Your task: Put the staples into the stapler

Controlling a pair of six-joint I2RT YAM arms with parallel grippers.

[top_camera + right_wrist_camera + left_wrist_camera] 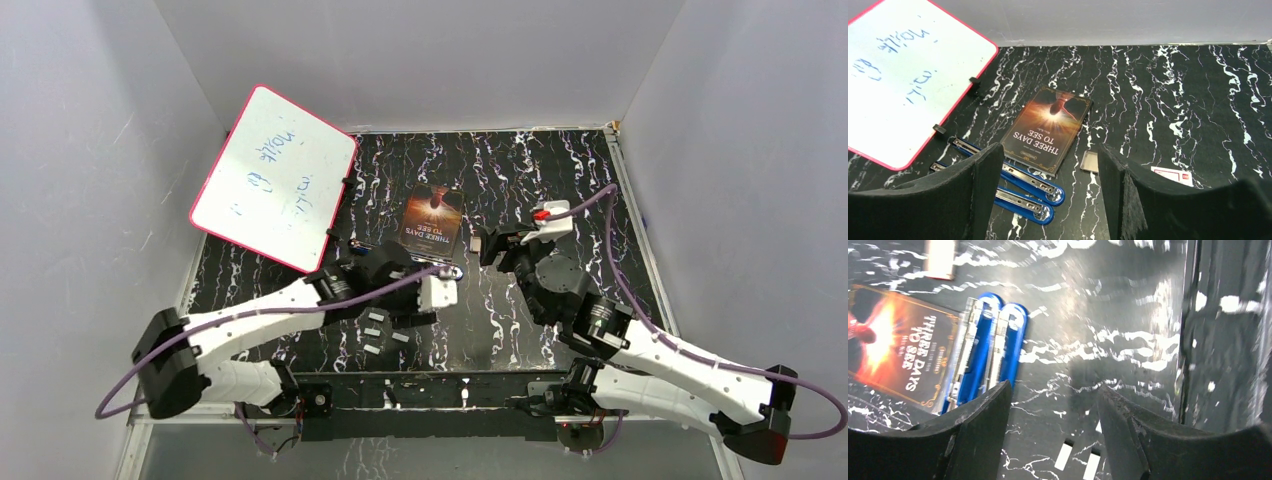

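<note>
1. Jaws on my left gripper (1053,390) stand apart, empty.
2. Right gripper (1050,149) gapes too, holding nothing.
3. Staples (1064,456) lie loose near my left gripper; blue staplers lie beside the book (898,350).

This looks like a robot lab. Plain grey walls (90,150) box in a black, marble-look counter (500,325). The left arm (260,318) and right arm (660,352) are bolted at its near edge. A whiteboard (275,175) leans on one wall.

black marbled table (560,170) — on it a book (433,222), two opened blue staplers (1013,340), loose staples (378,330), a tilted whiteboard (272,178).
</note>
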